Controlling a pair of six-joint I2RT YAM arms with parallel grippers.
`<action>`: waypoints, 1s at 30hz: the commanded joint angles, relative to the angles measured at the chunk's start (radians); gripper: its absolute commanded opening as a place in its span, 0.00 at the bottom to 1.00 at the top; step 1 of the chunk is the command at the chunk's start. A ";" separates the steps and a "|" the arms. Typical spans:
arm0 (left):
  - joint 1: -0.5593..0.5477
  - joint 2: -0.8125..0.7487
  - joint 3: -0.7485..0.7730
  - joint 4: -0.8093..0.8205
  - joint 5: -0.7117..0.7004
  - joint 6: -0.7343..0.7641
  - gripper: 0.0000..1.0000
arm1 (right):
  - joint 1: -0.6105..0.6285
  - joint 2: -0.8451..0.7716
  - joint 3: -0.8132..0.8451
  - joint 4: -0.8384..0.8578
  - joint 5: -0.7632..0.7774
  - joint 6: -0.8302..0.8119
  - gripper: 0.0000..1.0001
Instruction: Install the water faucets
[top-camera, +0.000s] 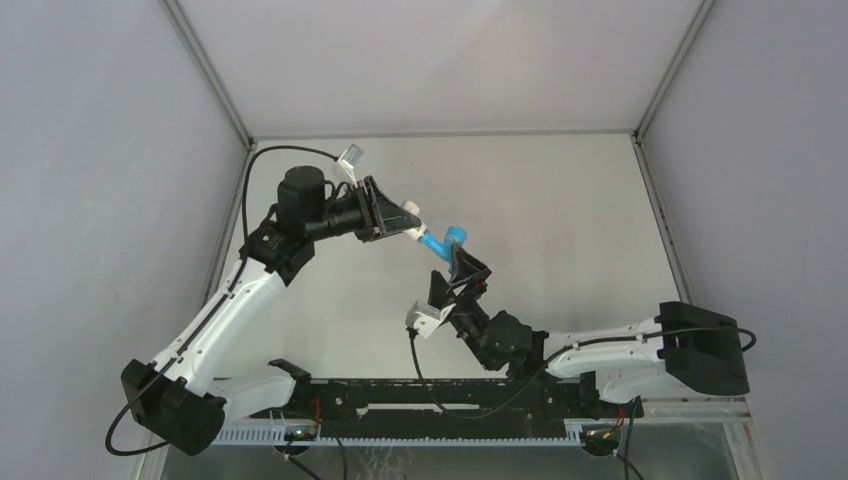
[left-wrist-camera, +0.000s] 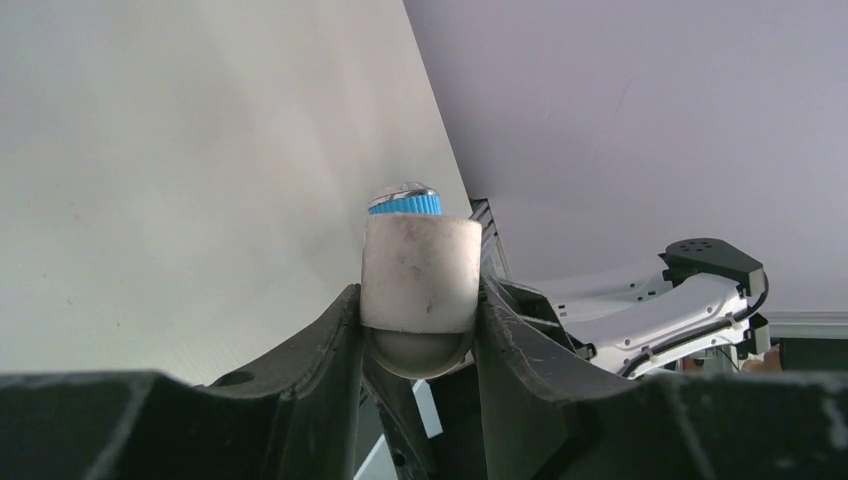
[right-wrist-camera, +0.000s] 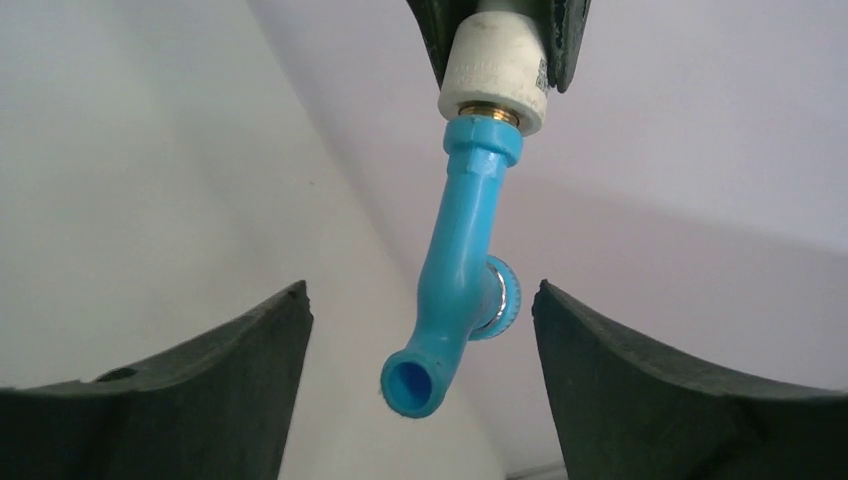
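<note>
From the top external view, the left gripper (top-camera: 405, 222) reaches out over the middle of the table (top-camera: 560, 220) and pinches a short white fitting (top-camera: 414, 232) between its fingers. The blue water faucet (top-camera: 440, 241) projects from the end of that fitting that points away from the left arm, raised off the table. The right gripper (top-camera: 460, 260) sits just beyond the faucet, on the side away from the fitting, its dark fingers pointing up toward the faucet. In the left wrist view, the two black fingers (left-wrist-camera: 320, 350) press against both sides of the white fitting (left-wrist-camera: 420, 275), which stands upright between them with scuffed grey marks on its wall. Only a ribbed blue rim and a shiny cap of the faucet (left-wrist-camera: 404, 203) show, just past the far end of the fitting. The right arm (left-wrist-camera: 680, 300) lies beyond and to the right of the fitting. In the right wrist view, the white fitting (right-wrist-camera: 497, 75) hangs at the top, clamped in the left gripper's fingers (right-wrist-camera: 565, 40). A brass ring (right-wrist-camera: 488, 112) shows where the faucet (right-wrist-camera: 465, 250) joins it. The faucet runs down from the fitting, its ribbed knob on the right and its open round spout nearest the camera. The right gripper (right-wrist-camera: 420, 290) is spread wide, one finger on each side of the faucet, neither touching it.
</note>
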 joint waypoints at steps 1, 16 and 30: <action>0.004 -0.008 0.082 0.045 0.029 -0.011 0.00 | -0.051 0.064 0.020 0.213 0.046 -0.107 0.82; 0.004 -0.001 0.076 0.068 0.125 0.012 0.00 | -0.099 -0.080 0.095 -0.116 -0.089 0.277 0.02; 0.004 -0.038 -0.027 0.376 0.227 0.018 0.00 | -0.762 -0.399 0.185 -0.410 -1.569 1.651 0.00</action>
